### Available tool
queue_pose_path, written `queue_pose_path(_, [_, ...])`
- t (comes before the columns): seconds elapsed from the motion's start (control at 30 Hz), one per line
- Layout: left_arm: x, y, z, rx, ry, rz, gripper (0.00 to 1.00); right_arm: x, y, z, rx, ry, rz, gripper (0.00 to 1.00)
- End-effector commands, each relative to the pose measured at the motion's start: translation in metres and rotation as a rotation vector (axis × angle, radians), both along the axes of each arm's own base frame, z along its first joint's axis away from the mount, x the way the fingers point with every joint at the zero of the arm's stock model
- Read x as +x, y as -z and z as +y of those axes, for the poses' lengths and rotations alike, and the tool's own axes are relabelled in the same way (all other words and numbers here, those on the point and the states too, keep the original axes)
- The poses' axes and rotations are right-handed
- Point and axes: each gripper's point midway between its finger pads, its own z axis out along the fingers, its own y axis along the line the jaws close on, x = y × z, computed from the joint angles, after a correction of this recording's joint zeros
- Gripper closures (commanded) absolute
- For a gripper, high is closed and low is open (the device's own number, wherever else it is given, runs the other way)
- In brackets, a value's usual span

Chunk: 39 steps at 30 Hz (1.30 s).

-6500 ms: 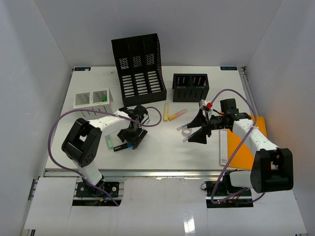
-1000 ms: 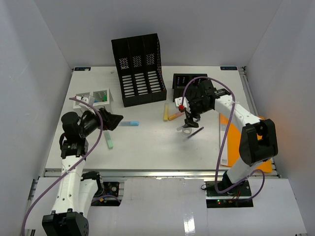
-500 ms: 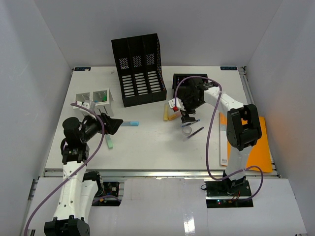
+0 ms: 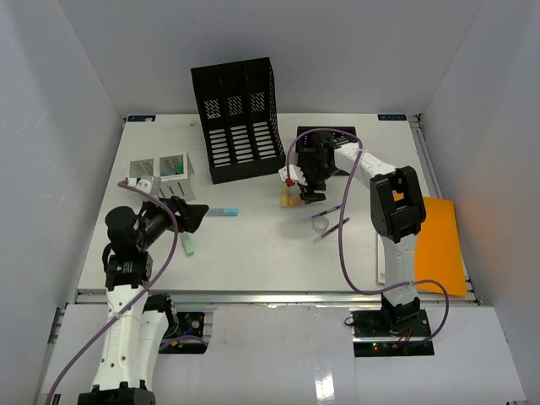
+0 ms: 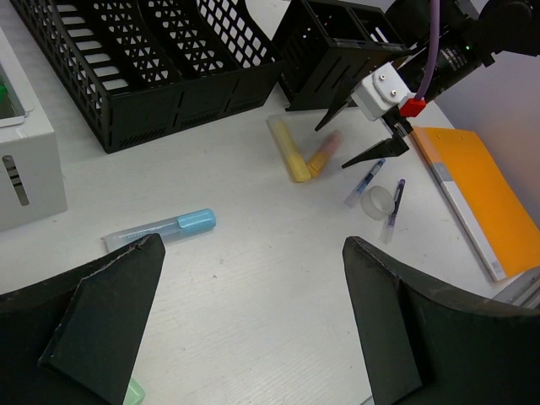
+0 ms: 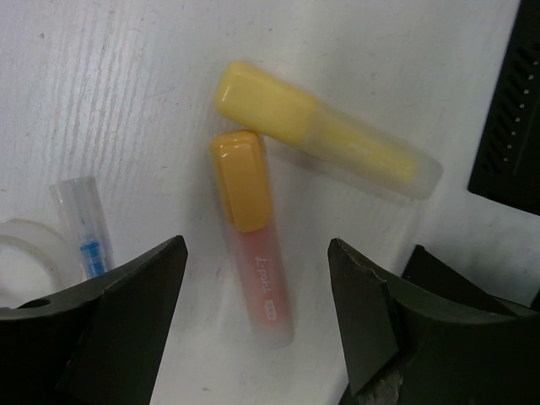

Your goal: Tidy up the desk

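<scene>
Right gripper (image 6: 257,249), fingers spread, hovers astride the orange marker (image 6: 263,295) near the black box (image 4: 326,142); left gripper (image 5: 253,253) gapes empty. Close squarely on its barrel.

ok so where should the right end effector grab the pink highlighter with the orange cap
Grip the pink highlighter on its barrel, away from the orange cap, coming straight down and closing across its width. It lies flat, and its cap end touches the yellow highlighter, so only the barrel has bare desk on both sides.
</scene>
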Motion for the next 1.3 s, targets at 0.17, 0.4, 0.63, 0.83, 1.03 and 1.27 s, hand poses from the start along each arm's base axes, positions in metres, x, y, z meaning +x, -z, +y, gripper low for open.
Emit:
queue_pose_path(0.17, [0.002,0.000,0.004,0.002,-0.028,0.006,0.02,0.002,0.010,-0.001,-0.048,0.003,0.025,0.30])
queue_pose_path(0.4, [0.003,0.001,0.003,-0.003,-0.026,0.013,0.02,-0.001,0.015,-0.003,-0.055,0.004,0.041,0.34])
queue_pose_path(0.63, [0.003,0.001,0.002,-0.006,-0.018,0.013,0.02,-0.003,0.019,-0.005,-0.068,0.008,0.056,0.37])
queue_pose_path(0.83, [0.002,0.002,0.000,-0.012,-0.007,0.017,0.02,-0.005,0.023,-0.006,-0.077,0.014,0.071,0.43])
queue_pose_path(1.03, [0.005,0.004,0.000,-0.054,-0.025,0.054,0.02,-0.014,0.031,-0.010,-0.091,0.012,0.108,0.53])
queue_pose_path(1.27, [0.004,0.013,-0.018,-0.184,0.067,0.147,0.02,-0.027,0.043,-0.016,-0.115,0.014,0.145,0.63])
